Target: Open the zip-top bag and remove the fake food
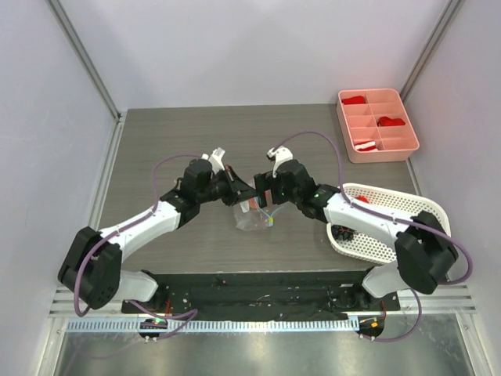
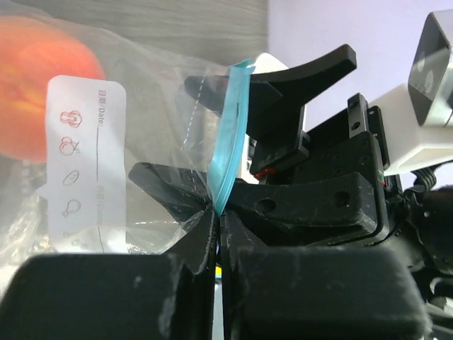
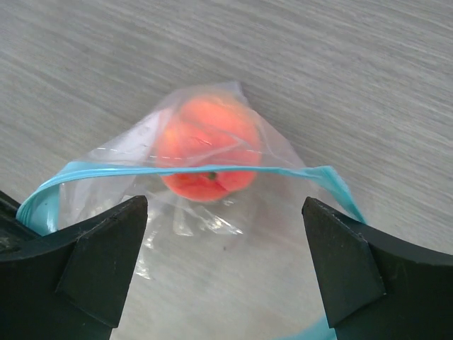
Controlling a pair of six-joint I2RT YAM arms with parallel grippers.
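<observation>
The zip-top bag (image 1: 254,219) is at the table's middle, between both grippers. My left gripper (image 1: 241,190) is shut on one side of its teal zip strip (image 2: 225,163), pinched at the tips (image 2: 219,219). My right gripper (image 1: 262,196) is open, its jaws either side of the bag's mouth (image 3: 225,234); its fingers (image 2: 311,71) straddle the strip in the left wrist view. The mouth is parted, with the teal strip (image 3: 212,171) stretched across. A round orange-peach fruit (image 3: 205,149) lies inside the bag; it also shows in the left wrist view (image 2: 35,92).
A white perforated basket (image 1: 407,211) sits by the right arm, with a red piece (image 1: 362,200) and a black cluster (image 1: 342,233) in it. A pink divided tray (image 1: 395,145) with red-and-white bits stands at the back right.
</observation>
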